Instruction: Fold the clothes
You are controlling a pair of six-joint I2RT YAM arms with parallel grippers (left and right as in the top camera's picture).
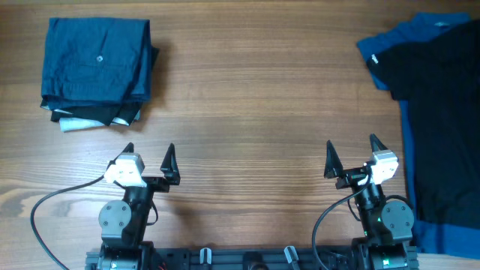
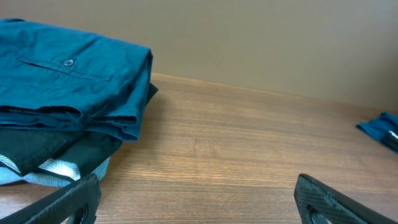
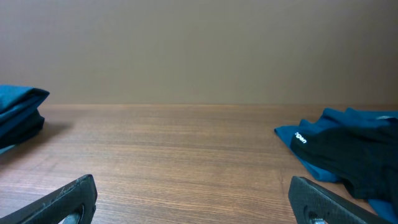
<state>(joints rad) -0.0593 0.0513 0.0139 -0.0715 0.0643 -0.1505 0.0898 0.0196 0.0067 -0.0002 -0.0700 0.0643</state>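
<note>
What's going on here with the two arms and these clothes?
Nothing is being handled right now. The left gripper and right gripper sit open and empty near the front edge of the table. A folded stack topped by blue fabric sits far left; an unfolded black shirt lies over a blue garment at right.

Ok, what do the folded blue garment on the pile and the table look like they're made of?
Folded blue garment: woven cloth, probably cotton, matte; stitched pocket, small button and soft creases show. Table: wood or wood-look laminate, smooth, low sheen; grain lines show, which one is unclear.
</note>
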